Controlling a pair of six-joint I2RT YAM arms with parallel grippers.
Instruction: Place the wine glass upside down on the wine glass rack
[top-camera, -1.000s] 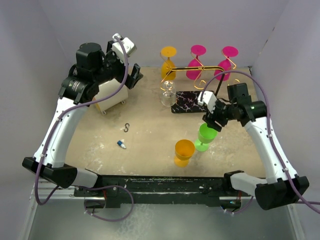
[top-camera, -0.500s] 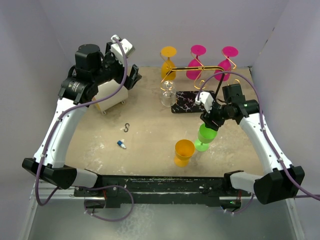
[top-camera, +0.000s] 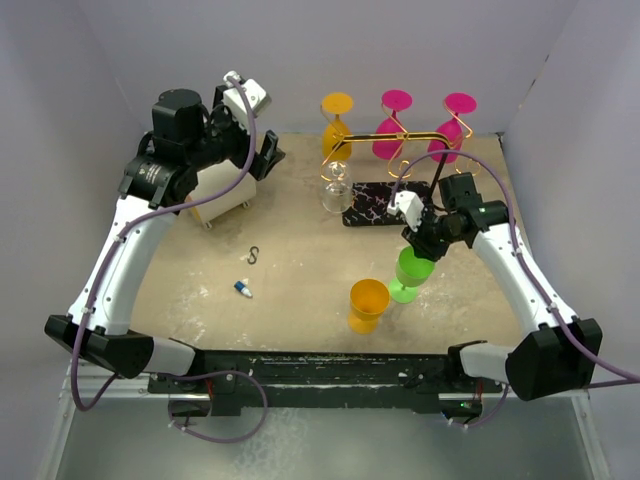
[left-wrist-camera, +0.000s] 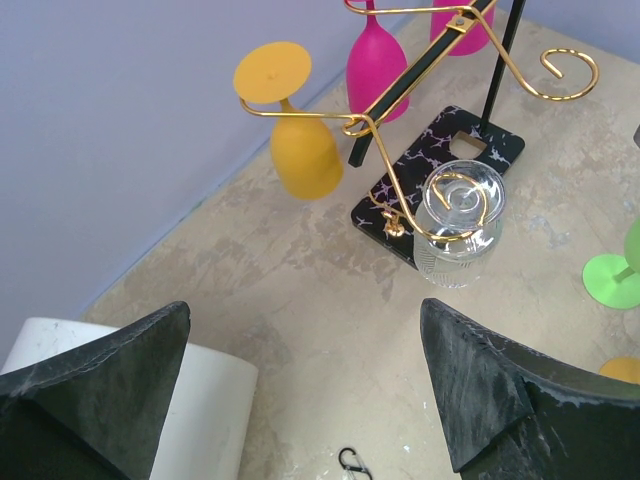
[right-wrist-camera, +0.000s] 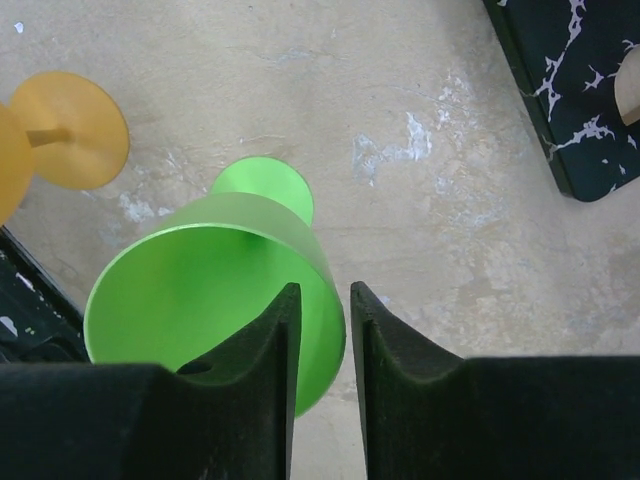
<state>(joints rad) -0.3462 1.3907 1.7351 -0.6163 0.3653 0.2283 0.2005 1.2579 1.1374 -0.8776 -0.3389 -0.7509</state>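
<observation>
Right wrist view: the right gripper (right-wrist-camera: 323, 296) is closing on the green plastic wine glass (right-wrist-camera: 200, 270) rim, lower left. Jaws of the left gripper (left-wrist-camera: 305, 305) stand apart.

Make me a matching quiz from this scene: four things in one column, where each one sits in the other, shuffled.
Things:
1 green glass
2 clear glass
3 white cylinder
4 black hook

Places:
A hanging upside down on the gold rack
B rim between the right fingers
C standing at the back left of the table
D lying loose in front of the cylinder

Pairs: 1-B, 2-A, 3-C, 4-D
</observation>
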